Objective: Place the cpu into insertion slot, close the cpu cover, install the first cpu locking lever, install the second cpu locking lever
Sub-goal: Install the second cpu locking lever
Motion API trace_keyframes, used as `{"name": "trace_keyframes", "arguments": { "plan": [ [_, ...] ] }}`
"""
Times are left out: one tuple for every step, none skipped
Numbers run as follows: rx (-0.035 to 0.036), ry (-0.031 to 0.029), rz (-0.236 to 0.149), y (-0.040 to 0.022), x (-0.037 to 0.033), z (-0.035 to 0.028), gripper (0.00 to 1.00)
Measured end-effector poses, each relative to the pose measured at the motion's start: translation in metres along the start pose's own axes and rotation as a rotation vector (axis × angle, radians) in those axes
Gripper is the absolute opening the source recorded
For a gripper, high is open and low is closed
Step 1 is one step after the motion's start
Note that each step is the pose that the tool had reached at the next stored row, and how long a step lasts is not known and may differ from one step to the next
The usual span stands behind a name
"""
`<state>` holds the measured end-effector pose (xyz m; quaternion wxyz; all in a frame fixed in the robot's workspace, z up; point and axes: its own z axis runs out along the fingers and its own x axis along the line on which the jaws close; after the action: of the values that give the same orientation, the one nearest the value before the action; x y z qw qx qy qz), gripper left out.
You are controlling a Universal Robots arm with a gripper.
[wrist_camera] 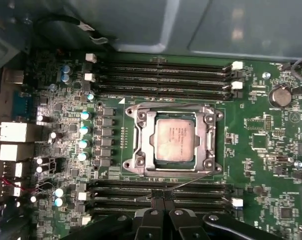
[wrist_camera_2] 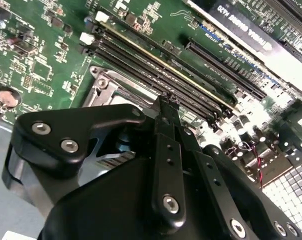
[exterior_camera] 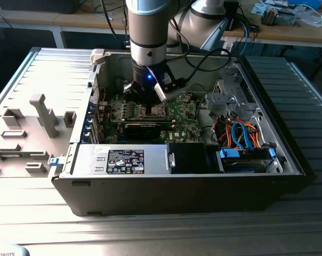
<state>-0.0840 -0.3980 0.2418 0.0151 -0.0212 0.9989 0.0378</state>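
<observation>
With the square silver-grey cpu (wrist_camera: 175,140) seated under the thin silver metal cpu cover (wrist_camera: 174,139), the clenched black gripper (wrist_camera: 161,198) sits at the socket's 6 o'clock edge, beside a thin wire locking lever (wrist_camera: 191,180), which I judge wants a steady, level press.

Cpu (wrist_camera: 175,140) seated, cpu cover (wrist_camera: 173,142) seemingly closed

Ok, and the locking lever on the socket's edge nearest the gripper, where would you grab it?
Probably its free end. The locking lever is a thin wire rod slanting from the insertion slot corner out over the memory slots, so that tip stands clearest of the board. Come from above, pinching across the rod. The gripper sits at that end.
</observation>
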Motion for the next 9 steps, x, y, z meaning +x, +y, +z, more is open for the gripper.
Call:
{"name": "trace_keyframes", "arguments": {
  "plan": [
    [-0.0052,-0.0003,0.0,-0.0006,0.0015,0.0021,0.11],
    [-0.008,-0.0003,-0.001,-0.0008,0.0023,0.0042,0.11],
    [-0.0106,-0.0002,-0.002,-0.0009,0.0032,0.0056,0.11],
    [-0.0133,-0.0002,-0.003,-0.001,0.0039,0.0069,0.11],
    [-0.0171,-0.0002,-0.007,-0.0011,0.0057,0.0095,0.11],
    [-0.019,0.0,-0.009,-0.0012,0.0075,0.0118,0.11],
    [-0.0197,0.0,-0.011,-0.0013,0.0085,0.0135,0.11],
    [-0.022,0.0003,-0.015,-0.0014,0.0112,0.0168,0.11],
    [-0.0247,0.0007,-0.02,-0.0016,0.0139,0.0201,0.11]
  ]
}}
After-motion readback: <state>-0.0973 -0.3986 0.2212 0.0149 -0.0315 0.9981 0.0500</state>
